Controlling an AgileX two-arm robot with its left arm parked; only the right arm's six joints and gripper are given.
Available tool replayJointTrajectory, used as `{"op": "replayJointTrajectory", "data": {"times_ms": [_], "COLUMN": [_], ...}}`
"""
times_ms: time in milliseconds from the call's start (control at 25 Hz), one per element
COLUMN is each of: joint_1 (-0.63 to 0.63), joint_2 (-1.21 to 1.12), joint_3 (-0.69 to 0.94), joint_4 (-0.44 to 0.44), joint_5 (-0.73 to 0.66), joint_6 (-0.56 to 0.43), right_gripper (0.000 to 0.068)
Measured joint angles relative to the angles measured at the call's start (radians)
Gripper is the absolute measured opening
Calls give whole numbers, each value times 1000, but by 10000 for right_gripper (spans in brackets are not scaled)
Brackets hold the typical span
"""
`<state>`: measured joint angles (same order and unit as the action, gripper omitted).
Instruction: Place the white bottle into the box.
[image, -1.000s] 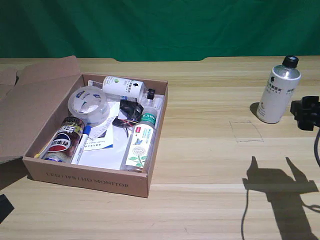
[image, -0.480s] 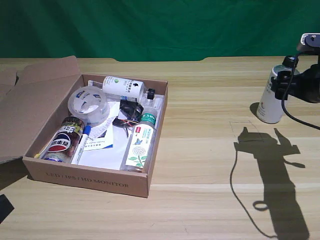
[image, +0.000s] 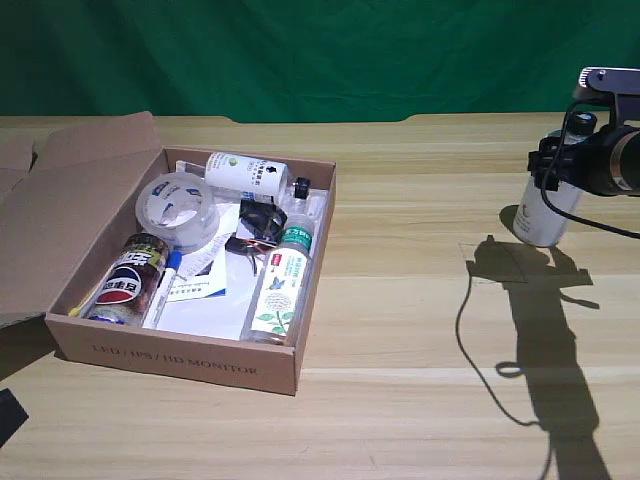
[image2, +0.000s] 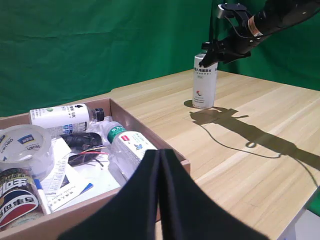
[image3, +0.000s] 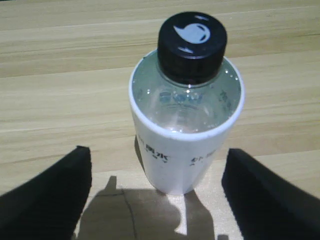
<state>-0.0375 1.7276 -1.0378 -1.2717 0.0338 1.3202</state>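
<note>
Claw (image3: 156, 195) spread wide around upright bottle (image3: 186, 120), far right on worktop (image: 420, 300), box (image: 180, 355) at left.

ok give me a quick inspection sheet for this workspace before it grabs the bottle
Surface: wooden table, with a faint pencilled outline beside the bottle.
Job's things: white bottle upright, capped, well apart from the box, which is open, flap back.
Clutter: inside the box, tape roll, cola can, green-capped clear bottle, smaller white bottle, pen, papers.
Grippers: right gripper open, fingers either side of the bottle, not touching.
Cables: black cable hanging from the right arm.
Surroundings: green backdrop.
</note>
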Motion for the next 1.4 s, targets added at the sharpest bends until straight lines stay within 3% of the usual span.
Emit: {"op": "replayJointTrajectory", "data": {"times_ms": [1400], "joint_1": [1], "joint_2": [306], "joint_3": [-207], "joint_4": [4], "joint_5": [90], "joint_6": [4], "right_gripper": [617]}}
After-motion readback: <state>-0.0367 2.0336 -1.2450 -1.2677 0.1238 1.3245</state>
